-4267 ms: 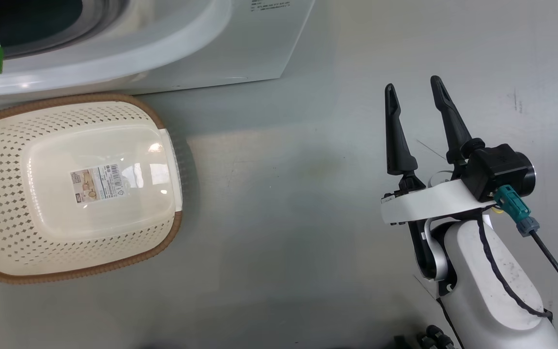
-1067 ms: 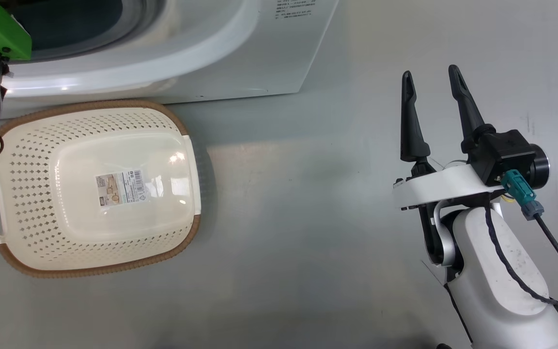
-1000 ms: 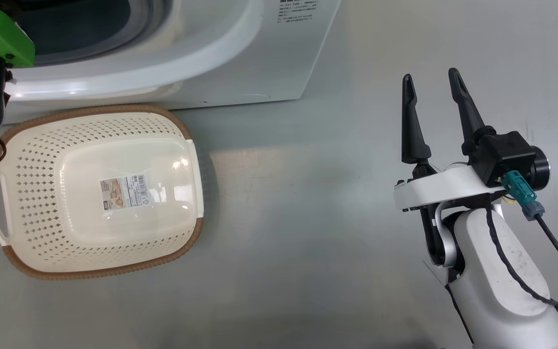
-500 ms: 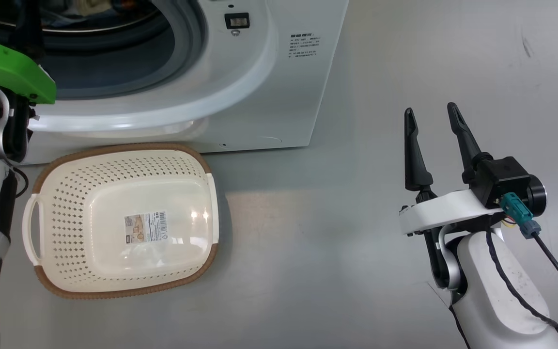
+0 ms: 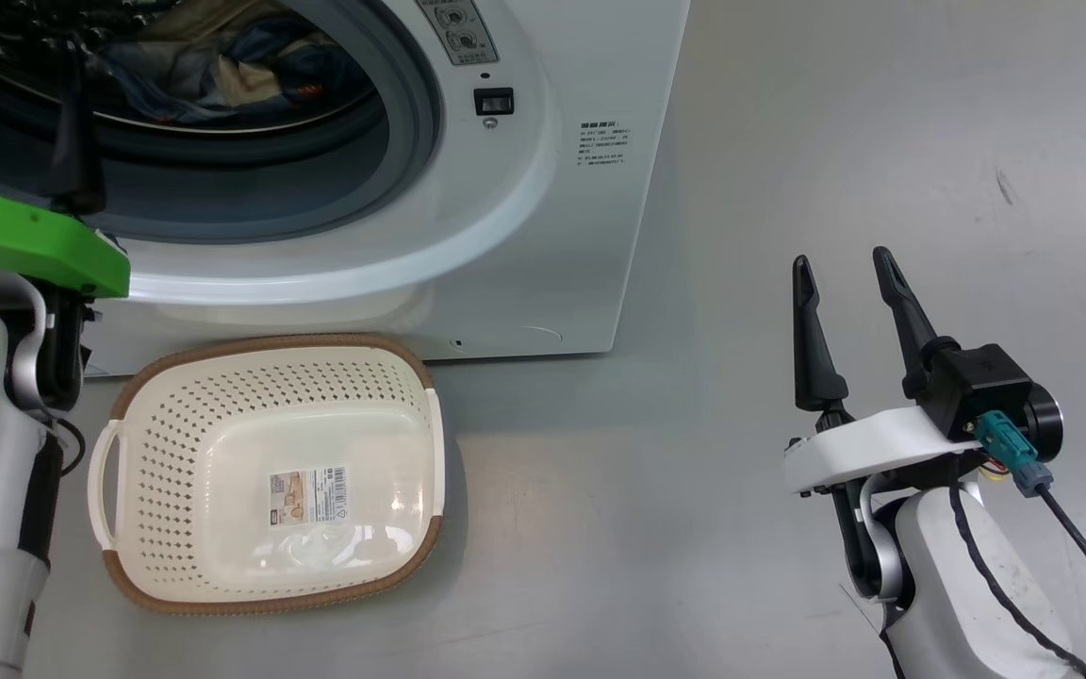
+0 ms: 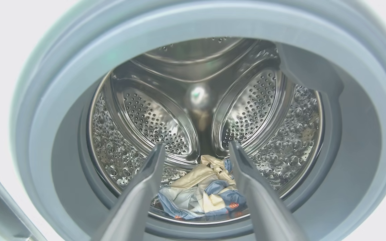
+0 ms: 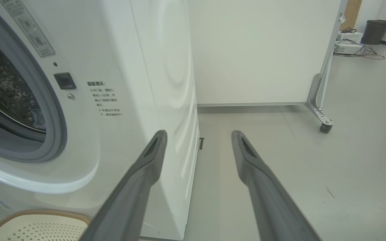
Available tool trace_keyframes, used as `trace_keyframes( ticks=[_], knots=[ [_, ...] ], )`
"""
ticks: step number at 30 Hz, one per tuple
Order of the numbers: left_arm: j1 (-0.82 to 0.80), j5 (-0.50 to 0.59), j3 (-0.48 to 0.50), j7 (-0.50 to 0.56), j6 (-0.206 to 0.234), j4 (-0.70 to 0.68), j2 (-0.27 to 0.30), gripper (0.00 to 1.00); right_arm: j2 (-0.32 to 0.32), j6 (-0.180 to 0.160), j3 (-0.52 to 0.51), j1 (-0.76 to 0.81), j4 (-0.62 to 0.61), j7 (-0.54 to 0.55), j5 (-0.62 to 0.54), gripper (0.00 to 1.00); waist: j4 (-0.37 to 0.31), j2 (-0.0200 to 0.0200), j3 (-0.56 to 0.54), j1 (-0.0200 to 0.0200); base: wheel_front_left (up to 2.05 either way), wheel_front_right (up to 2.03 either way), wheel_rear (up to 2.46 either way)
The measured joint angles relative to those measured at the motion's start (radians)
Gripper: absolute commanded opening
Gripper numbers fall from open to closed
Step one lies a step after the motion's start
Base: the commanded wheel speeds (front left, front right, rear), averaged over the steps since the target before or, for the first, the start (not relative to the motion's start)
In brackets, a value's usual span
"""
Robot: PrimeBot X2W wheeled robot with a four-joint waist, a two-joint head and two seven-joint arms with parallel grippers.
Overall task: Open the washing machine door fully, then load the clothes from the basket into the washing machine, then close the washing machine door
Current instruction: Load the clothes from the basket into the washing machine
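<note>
Two grippers are seen, each with two dark fingers. The right gripper (image 5: 840,259) is held over the grey floor (image 5: 647,528), well to the right of the machine, its jaws spread wide and empty. The left gripper (image 6: 196,145) is pointed into the mouth of the machine, its jaws likewise set wide apart and gripping nothing. One green bracket (image 5: 34,250) is carried at its wrist.

One basket (image 5: 270,604) is set upright on the floor, just in front of the one washing machine (image 5: 552,236). Its bare bottom is shown, with a single barcode label (image 5: 309,495) on it, and one side handle (image 5: 102,481) is seen at its left end.

The machine's round mouth, ringed in grey rubber (image 5: 416,123), is uncovered. The clothes (image 6: 203,197) are found in one crumpled heap at the bottom of the steel drum (image 6: 146,117), blue and cream with orange marks. The number of pieces cannot be told.

Beyond the machine, one white partition (image 7: 263,50) on a caster (image 7: 324,127) and one dark bin (image 7: 379,30) are made out.
</note>
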Motion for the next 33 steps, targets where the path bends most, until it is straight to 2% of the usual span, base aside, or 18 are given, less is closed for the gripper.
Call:
trace_keyframes(
  ticks=[9, 23, 33],
  knots=[
    [0.178, 0.044, 0.086, 0.000, 0.027, -0.135, -0.007, 1.00, 0.001, 0.017, -0.006, 0.022, -0.007, 0.000, 0.000, 1.00, 0.003, 0.0000, -0.049, 0.0000, 0.00, 0.00, 0.00],
    [0.463, 0.125, 0.198, 0.000, 0.078, -0.293, -0.059, 1.00, 0.001, 0.035, -0.014, 0.054, -0.017, 0.000, -0.002, 1.00, -0.008, 0.0000, -0.083, 0.0000, 0.00, 0.00, 0.00],
    [0.579, 0.168, 0.234, 0.000, 0.078, -0.380, -0.102, 1.00, 0.002, 0.035, -0.026, 0.072, -0.026, 0.000, -0.010, 1.00, -0.019, 0.0000, -0.098, 0.0000, 0.00, 0.00, 0.00]
  ],
)
